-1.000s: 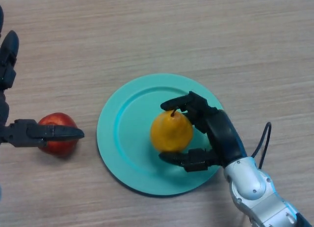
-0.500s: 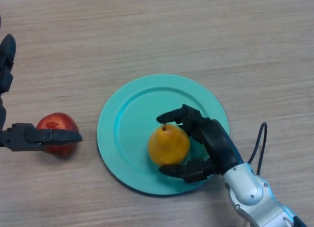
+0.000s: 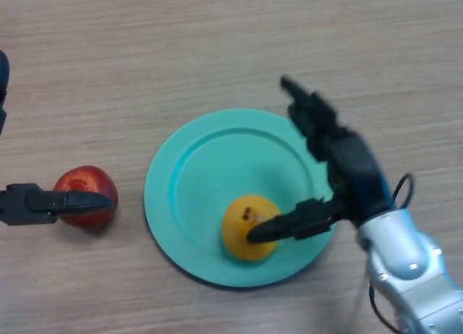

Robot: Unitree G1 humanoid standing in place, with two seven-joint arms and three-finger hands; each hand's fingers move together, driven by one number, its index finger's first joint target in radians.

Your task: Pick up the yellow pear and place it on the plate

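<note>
Right hand: the black right hand (image 3: 340, 157) enters from the near right and is spread wide, fingers extended toward the far side, thumb reaching left over the pear. It grips nothing.
Pear: the yellow rounded pear (image 3: 248, 228) sits on the near part of the plate, stem end turned up toward the camera, so its long axis appears roughly upright.
Key relation: the pear lies to the near left of the right palm; the thumb tip overlaps its right side, though contact cannot be confirmed. The fingers stand well clear on the far side.
Plate: the round turquoise plate (image 3: 192, 171) lies at centre and carries the pear inside its rim.
Left hand: the black left hand (image 3: 43, 202) shows at the left edge, a straight finger over the red apple (image 3: 85, 191), which lies off the plate.
Judgement: placement appears complete; withdrawal to the right, away from the pear, seems the safe line.
</note>
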